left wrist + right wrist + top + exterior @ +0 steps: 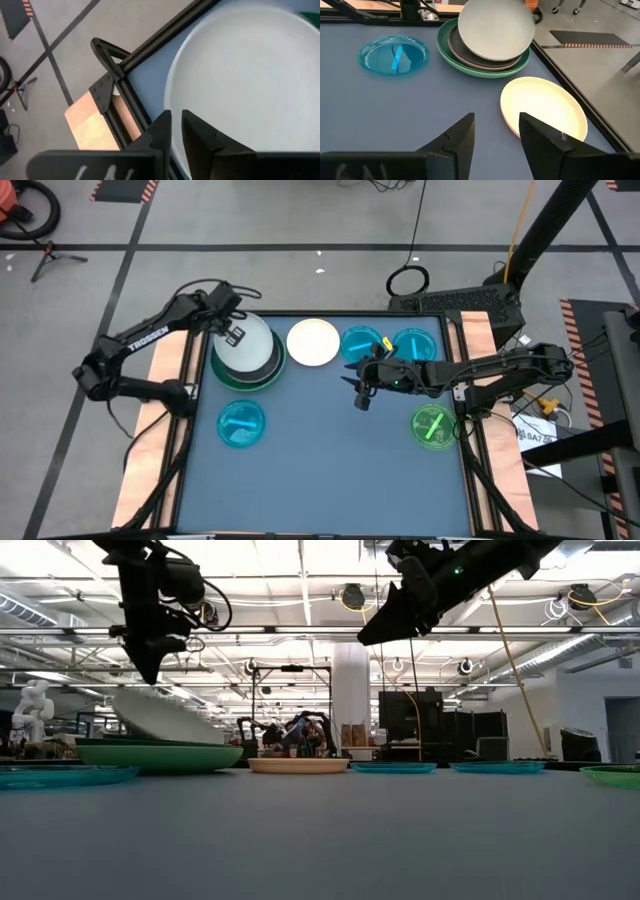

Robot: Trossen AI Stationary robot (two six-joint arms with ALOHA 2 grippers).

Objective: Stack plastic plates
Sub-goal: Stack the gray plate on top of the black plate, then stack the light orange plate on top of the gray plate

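Left gripper (236, 335) has just let go of a tilted white plate (247, 340) over the green stack (250, 376) at the table's (330, 470) far left corner. Right gripper (362, 395) hangs with fingers apart above bare mid-table, cyan plates (362, 343) behind it along the far edge.

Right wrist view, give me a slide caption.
Open right gripper above the table; left gripper releases a tilted white plate onto the green stack.

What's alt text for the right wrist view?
The open right gripper hovers above the blue table near a cream round plastic plate. Beyond it, a white round plastic plate tilts over a green-rimmed plate stack, beside a translucent cyan plate.
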